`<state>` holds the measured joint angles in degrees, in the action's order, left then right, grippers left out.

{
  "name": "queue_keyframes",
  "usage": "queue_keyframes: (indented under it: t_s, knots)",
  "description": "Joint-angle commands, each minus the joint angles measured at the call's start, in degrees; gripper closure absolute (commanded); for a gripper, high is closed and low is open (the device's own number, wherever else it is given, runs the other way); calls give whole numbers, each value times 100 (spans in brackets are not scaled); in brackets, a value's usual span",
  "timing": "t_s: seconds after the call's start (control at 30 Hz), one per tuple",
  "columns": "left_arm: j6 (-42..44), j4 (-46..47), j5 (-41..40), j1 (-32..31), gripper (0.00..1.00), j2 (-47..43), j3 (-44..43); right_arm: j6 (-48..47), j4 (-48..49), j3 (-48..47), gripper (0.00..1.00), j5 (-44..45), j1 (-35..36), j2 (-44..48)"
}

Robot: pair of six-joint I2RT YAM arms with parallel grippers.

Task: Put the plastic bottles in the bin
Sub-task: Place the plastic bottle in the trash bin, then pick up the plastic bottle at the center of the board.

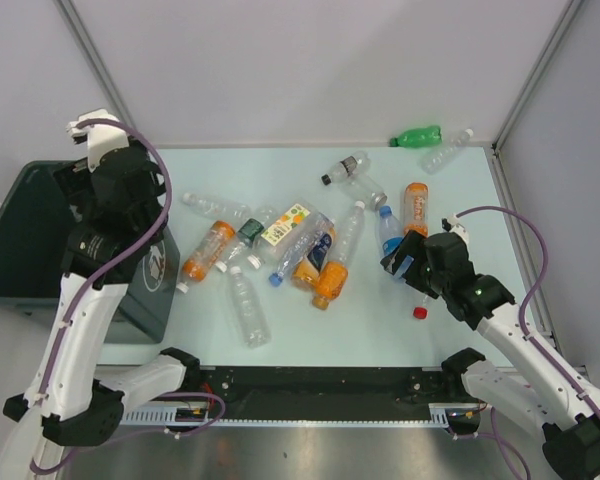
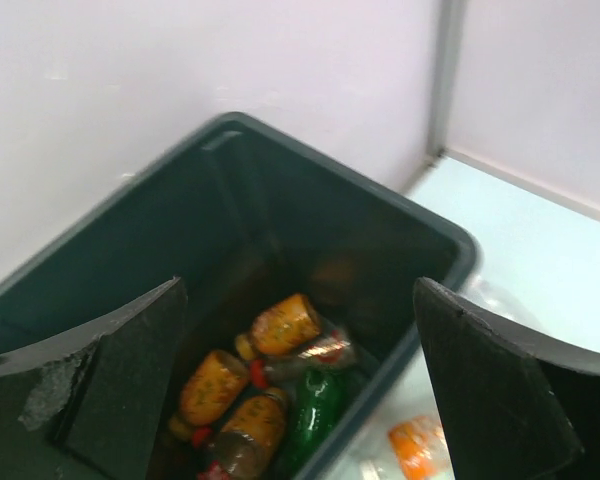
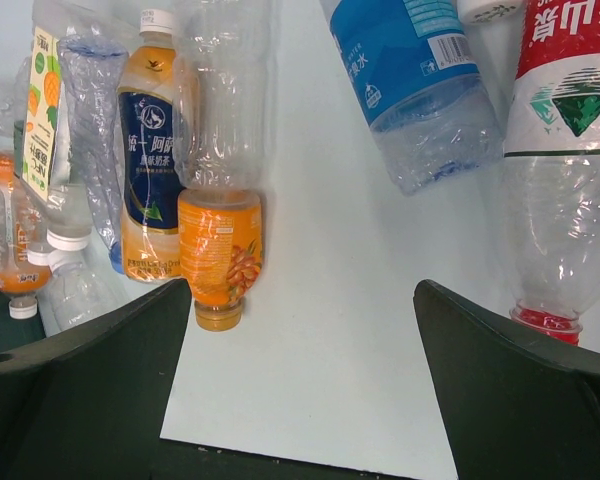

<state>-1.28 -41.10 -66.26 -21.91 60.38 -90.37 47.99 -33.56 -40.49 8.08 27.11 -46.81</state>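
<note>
Tabletop [image 1: 380,330], bin [image 1: 20,230] partly behind left arm [image 1: 80,310]

This is a robot lab test cell, not a home or shop. Plain white panels [image 1: 310,70] close in the table [image 1: 380,340] on three sides, held by bare metal posts [image 1: 92,60] at the far corners. The left arm [image 1: 75,340] and right arm [image 1: 520,340] are bolted to a black rail [image 1: 320,385] along the table's near edge, with purple cables [image 1: 500,208] looped over them. Bottles [image 1: 248,305] lie strewn on the pale top, and a bin [image 1: 20,230] stands at its left edge.
</note>
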Motion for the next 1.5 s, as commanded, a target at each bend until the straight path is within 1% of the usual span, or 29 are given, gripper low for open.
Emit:
queue_keyframes:
  t_s: [0.0,0.13,0.17,0.2,0.27,0.3,0.4,0.47,0.57,0.6,0.63,0.7,0.83,0.87,1.0,1.2,1.33,1.47]
  knots:
    - [-628,-618,1237,47,0,184,-253,-9,8,6,0,19,-22,75]
    - [-707,-697,1905,38,0,158,-236,0,-1,-3,0,27,-22,84]
    - [-690,-715,2150,38,0,115,-236,0,-1,-3,0,19,-31,75]
    - [-663,-715,2605,29,0,80,-218,-9,-1,6,0,19,-31,58]
    - [-646,-654,3108,38,0,-43,-113,-9,7,6,0,10,-31,40]
    - [-646,-610,3606,29,0,-96,-52,-9,7,6,0,18,-22,31]
    - [-786,-504,4311,20,0,-219,212,-26,16,6,0,-25,-31,5]
    - [-926,-521,4533,-32,0,-220,405,-26,-1,6,0,-43,-31,5]
    - [-1067,-592,4456,-391,0,-115,677,-44,-28,6,0,-43,-22,14]
    - [-1094,-601,4377,-706,0,-71,765,-44,-45,-3,0,-43,-22,31]
    - [-1198,-601,4202,-866,0,-53,932,-35,-54,-3,0,-43,-31,49]
    - [-1339,-557,4244,-1199,0,-70,1152,-35,-72,6,0,-52,-22,75]
    - [-1787,-416,4288,-1570,0,-193,1880,-61,-159,-3,0,-43,-22,137]
    - [-1893,-434,4210,-1605,0,-193,1978,-79,-186,-3,0,-43,-13,154]
    - [-2306,-469,4376,-1755,0,-281,2479,-123,-326,-3,0,-78,-13,172]
    - [-3193,-522,4507,-1825,0,-641,3551,-79,-624,6,0,-184,-4,277]
    - [-3712,-329,4657,-1817,0,-861,4245,-18,-818,6,0,-175,5,488]
    - [-3941,-109,4789,-1817,0,-1028,4834,44,-1029,6,0,-219,31,743]
